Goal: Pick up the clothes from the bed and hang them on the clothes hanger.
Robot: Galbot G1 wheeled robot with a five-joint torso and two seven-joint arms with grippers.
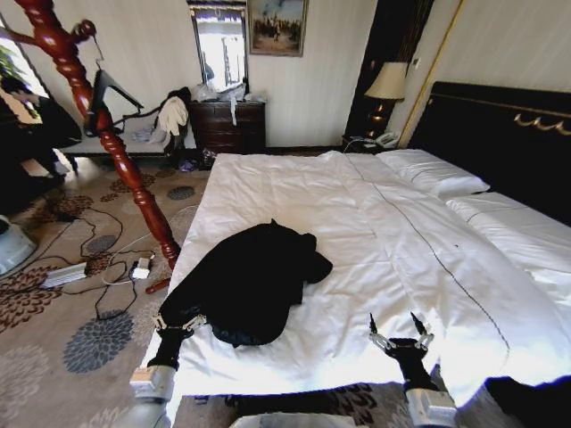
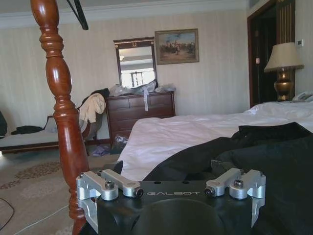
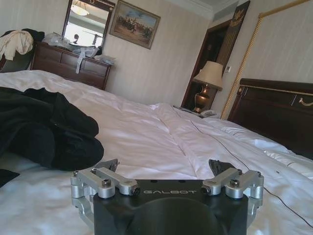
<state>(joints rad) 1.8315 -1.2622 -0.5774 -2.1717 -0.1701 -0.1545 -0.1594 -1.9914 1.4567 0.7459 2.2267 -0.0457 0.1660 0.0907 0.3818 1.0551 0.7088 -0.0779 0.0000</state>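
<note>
Centrally, the black clothes [image 1: 245, 281] lie in a crumpled heap on the white sheet near the foot of the bed [image 1: 375, 232], toward its left side. Left gripper [image 1: 175, 323]: set at the near left edge of the heap, its fingertips against or under the dark cloth; the fingers are spread wide, as seen in both the head view and the left wrist view [image 2: 171, 171]. Right gripper [image 1: 400, 332]: over bare sheet by the bed's near side edge, well apart from the clothes, fingers spread wide and holding nothing; the right wrist view shows the same spread fingers [image 3: 166, 169] with the black heap [image 3: 44, 125] off to one side. Clothes hanger [image 1: 109, 94]: black, hung by its thin wire hook from the reddish wooden coat stand [image 1: 116, 147], which rises from the carpet just beside the bed's left side. Background: dark dresser [image 1: 228, 125], mirror [image 1: 221, 45] and bedside lamp [image 1: 385, 89] along the far wall.
</note>
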